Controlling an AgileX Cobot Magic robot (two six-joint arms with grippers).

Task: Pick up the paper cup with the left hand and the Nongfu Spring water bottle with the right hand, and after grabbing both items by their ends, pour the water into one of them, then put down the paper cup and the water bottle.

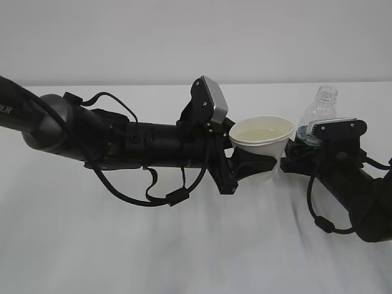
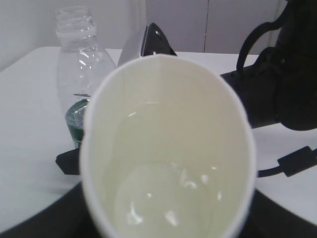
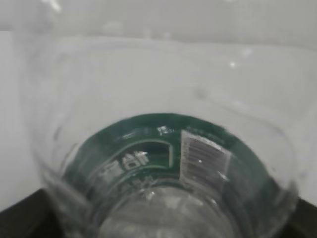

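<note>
The left hand (image 1: 248,165) gripped the paper cup (image 1: 262,147) upright, low on its wall. The Nongfu Spring water bottle (image 1: 318,116) stood upright just beside it, in front of the right hand (image 1: 293,160). I could not tell whether that claw held it.

Left arm (image 1: 92,135) stretched level across, pincer (image 1: 248,164) clamped, right arm (image 1: 355,190) low, unclear whether its pincer held the bottle

- Nongfu Spring water bottle (image 3: 163,163): dark green label band carries pale Chinese characters, blurred and not legible.
- Same label: white barcode patch (image 3: 204,159), digits unreadable.
- Left hand (image 1: 73,131): white letters "ER" at the frame edge, the rest cut off.
</note>
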